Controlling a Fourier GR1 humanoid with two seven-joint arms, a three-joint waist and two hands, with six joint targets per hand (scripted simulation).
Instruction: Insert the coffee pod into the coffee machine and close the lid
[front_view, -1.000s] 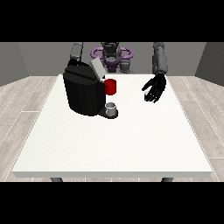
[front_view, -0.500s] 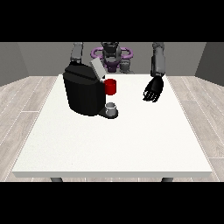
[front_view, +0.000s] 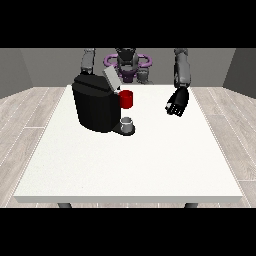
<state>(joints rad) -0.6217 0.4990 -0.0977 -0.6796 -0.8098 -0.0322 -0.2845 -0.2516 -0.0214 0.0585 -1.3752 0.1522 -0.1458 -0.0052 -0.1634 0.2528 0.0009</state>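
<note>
Your robot sits small at the top centre of the frame. The arm at the view's right drops straight down from the upper right, and the hand at the view's right hangs right of centre, palm turned inward, fingers curled and holding nothing. At the upper left, only the other arm's upper part shows; its hand is hidden.
</note>
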